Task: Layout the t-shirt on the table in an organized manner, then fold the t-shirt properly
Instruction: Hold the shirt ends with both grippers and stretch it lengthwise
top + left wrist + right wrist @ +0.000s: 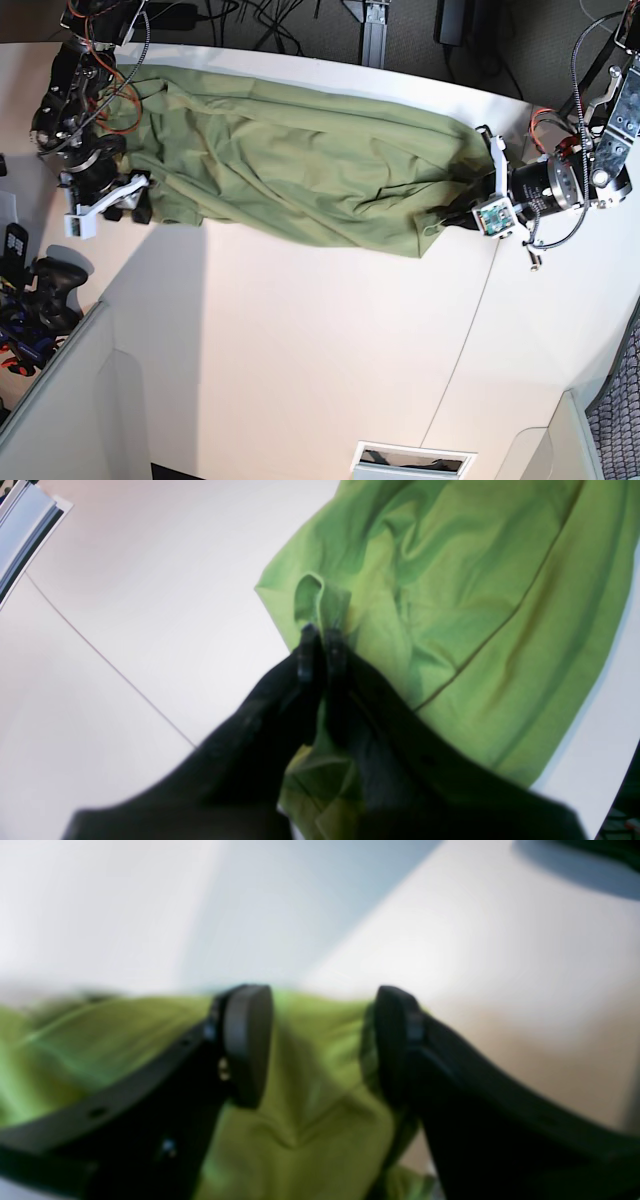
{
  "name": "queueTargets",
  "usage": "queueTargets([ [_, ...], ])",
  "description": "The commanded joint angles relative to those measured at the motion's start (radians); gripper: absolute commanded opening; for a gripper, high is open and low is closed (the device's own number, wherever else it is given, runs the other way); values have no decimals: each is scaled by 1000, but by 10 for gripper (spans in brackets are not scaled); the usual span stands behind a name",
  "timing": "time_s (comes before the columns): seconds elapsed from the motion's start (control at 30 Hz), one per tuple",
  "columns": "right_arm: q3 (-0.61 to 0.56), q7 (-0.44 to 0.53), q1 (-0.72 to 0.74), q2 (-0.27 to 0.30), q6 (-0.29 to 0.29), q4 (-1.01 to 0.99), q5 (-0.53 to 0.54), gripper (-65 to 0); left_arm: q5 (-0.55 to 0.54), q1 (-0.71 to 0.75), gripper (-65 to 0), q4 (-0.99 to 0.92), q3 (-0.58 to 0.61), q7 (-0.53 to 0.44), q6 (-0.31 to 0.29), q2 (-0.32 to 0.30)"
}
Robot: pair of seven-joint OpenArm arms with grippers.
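Observation:
The olive-green t-shirt (290, 160) lies stretched in a wrinkled band across the far part of the white table (300, 350), between my two arms. My left gripper (320, 630) is shut on a fold at the shirt's (475, 580) edge; in the base view it (452, 215) is at the shirt's right end. My right gripper (320, 1040) is open, with its two pads standing on either side of the shirt's (310, 1100) edge; that view is blurred. In the base view it (135, 205) is at the shirt's left end. Bare table (125, 580) shows beside the shirt.
A thin dark seam (470, 330) runs across the tabletop. Cables and mounts lie beyond the far edge. A black controller and other gear (40, 295) sit at the left edge. A white-framed slot (410, 462) is at the front edge.

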Motion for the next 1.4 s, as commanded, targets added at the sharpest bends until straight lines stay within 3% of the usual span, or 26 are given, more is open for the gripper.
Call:
queueTargets([
  [0.0,-23,37,16,21,4,-8,5,-322,-16,-16,-650,15,-8,-18,-2,-11],
  [0.37,-73,71,17,29,0,-108,-23,-340,-16,-16,-650,15,-8,-18,-2,-11],
  [0.4,-73,74,16,29,0,-114,-23,-375,-16,-16,-650,15,-8,-18,-2,-11],
  [0.53,-72,102,17,30,0,-110,-23,-650,-24,-16,-650,15,-8,-18,-2,-11],
  [0.8,-72,117,16,30,1,16,-14,-650,-18,-20,-650,15,-8,-18,-2,-12],
  [1.0,-68,49,10,41,1,163,-11,-650,3,-19,-650,15,-8,-18,-2,-15],
  [1.37,-7,31,-188,40,0,364,-3,-650,22,-18,-650,15,-8,-18,-2,-80],
])
